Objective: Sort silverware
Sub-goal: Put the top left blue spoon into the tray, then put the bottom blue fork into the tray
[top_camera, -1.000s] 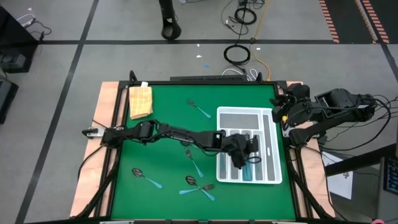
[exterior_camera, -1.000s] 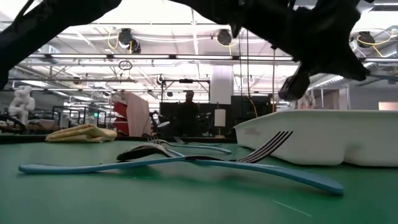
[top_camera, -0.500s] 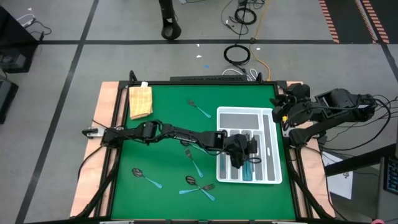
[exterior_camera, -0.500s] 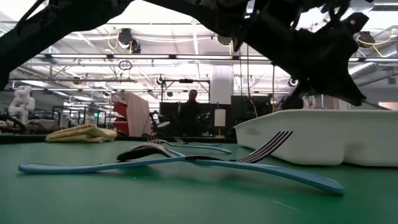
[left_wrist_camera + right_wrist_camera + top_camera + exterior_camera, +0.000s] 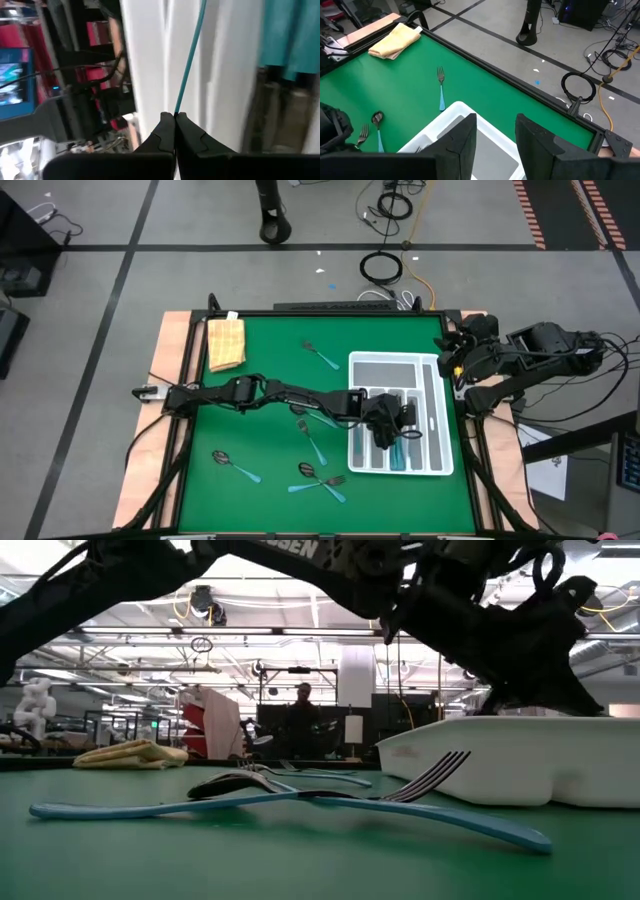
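Note:
My left gripper (image 5: 393,426) reaches over the white divided tray (image 5: 385,364) and is shut on a teal-handled piece of silverware (image 5: 189,60); its head is hidden. More teal handles (image 5: 405,455) lie in the tray's compartments. Loose on the green mat are a fork (image 5: 320,355) at the far side, a fork (image 5: 310,438) beside the tray, a spoon (image 5: 232,465), and a crossed fork and spoon (image 5: 320,480) near the front edge. My right gripper (image 5: 495,135) waits open, raised past the table's right edge. My left gripper pinches the thin teal handle (image 5: 176,111) between its two fingertips. The handle shows edge-on and runs straight on ahead of the fingers, over the tray's dividers. The fingers come from the table's left, slanting down. Whether the piece touches the tray I cannot tell.
A folded yellow cloth (image 5: 226,342) lies at the mat's far left corner. In the low view the crossed fork (image 5: 430,780) and spoon (image 5: 230,783) lie in front of the tray's wall (image 5: 520,765). A fork lies on the green mat between the cloth and the tray.
My left gripper has sunk toward the tray, still shut on the teal-handled piece; in the low view the arm has come down close behind the tray's rim. The loose silverware has kept its place.

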